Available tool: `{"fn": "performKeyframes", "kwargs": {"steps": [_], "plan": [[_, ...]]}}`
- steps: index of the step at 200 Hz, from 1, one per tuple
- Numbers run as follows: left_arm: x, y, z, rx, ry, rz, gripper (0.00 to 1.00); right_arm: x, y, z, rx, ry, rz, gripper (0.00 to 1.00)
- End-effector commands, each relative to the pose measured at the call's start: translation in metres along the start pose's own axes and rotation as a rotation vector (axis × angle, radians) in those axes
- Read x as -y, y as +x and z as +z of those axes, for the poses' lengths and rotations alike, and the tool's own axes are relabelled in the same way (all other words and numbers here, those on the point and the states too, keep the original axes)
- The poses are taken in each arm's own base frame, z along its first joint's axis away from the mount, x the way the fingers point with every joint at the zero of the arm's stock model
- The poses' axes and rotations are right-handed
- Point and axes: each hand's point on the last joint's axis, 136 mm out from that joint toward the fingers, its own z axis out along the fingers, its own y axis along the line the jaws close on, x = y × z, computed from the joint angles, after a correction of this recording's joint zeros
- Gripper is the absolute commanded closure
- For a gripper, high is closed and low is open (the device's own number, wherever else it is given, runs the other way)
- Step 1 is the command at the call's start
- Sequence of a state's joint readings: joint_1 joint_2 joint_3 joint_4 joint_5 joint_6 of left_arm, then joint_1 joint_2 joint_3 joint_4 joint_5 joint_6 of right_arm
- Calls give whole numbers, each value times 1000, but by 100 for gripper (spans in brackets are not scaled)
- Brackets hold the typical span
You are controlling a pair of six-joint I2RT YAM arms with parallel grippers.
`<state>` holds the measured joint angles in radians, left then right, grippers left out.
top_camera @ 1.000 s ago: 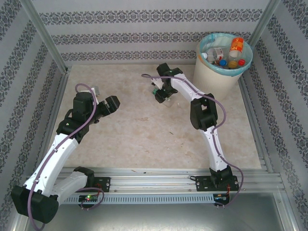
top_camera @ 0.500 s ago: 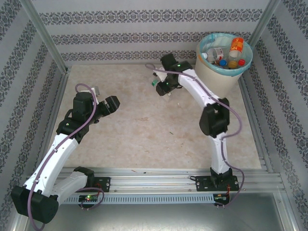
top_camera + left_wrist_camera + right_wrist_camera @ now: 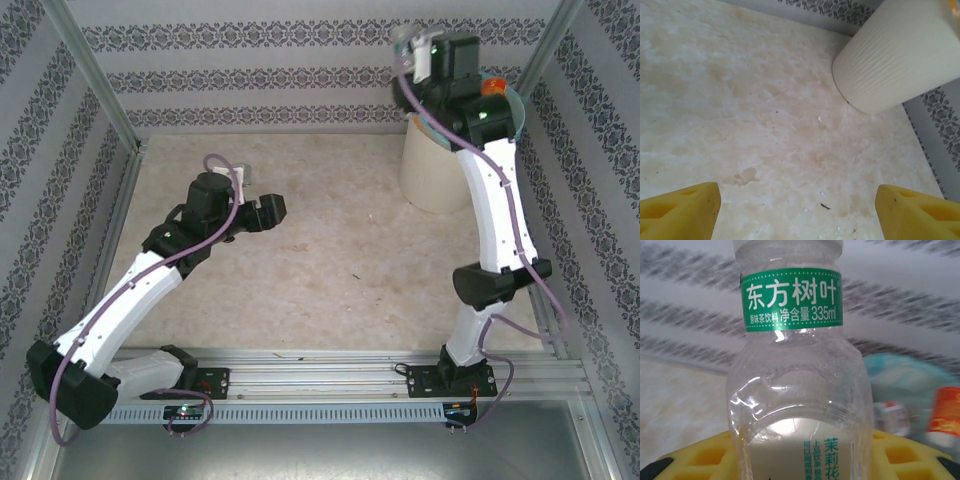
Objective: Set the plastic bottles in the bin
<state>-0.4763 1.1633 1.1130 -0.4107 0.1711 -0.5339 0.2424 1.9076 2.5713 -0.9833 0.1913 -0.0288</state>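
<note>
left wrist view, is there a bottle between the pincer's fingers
No, the left pincer has its yellow fingers spread wide, and the gap between them shows marbled tabletop, not a bottle.

- One round cream-white plastic bin, teal-lined.
- One clear plastic bottle, green-labelled.
- Two blurred ones in the bin: an orange-labelled bottle, a pale bottle.
</note>
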Motion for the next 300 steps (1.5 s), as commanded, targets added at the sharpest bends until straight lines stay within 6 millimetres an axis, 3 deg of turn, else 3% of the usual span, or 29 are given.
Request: {"fn": "performKeyframes", "kwargs": {"steps": [1, 31, 76, 92, 124, 170, 187, 200, 220, 238, 276, 300], "plan": [[4, -2, -1, 12, -7, 39, 19, 62, 13, 23, -57, 290, 10, 62], [1, -5, -9, 40, -29, 48, 18, 92, 27, 50, -94, 407, -5, 61], [-4, -5, -18, 53, -51, 60, 17, 111, 92, 82, -302, 403, 48, 54], [-6, -2, -16, 47, -57, 55, 16, 112, 103, 86, -340, 395, 55, 49], [-6, 0, -12, 41, -54, 43, 16, 114, 97, 80, -324, 394, 52, 28], [-7, -1, -13, 48, -57, 38, 16, 116, 63, 62, -206, 383, 83, 20], [-9, -1, -14, 51, -64, 33, 16, 119, 59, 61, -187, 368, 89, 23], [-9, 0, -15, 51, -65, 31, 16, 122, 64, 66, -199, 353, 104, 32], [-11, 2, -14, 50, -70, 29, 16, 129, 86, 78, -259, 329, 146, 47], [-12, 2, -14, 51, -75, 28, 16, 124, 113, 93, -335, 265, 177, 55], [-12, 4, -12, 43, -73, 27, 16, 124, 159, 108, -458, 223, 233, 66], [-13, 4, -13, 42, -79, 28, 16, 122, 164, 109, -471, 200, 254, 68]]}}
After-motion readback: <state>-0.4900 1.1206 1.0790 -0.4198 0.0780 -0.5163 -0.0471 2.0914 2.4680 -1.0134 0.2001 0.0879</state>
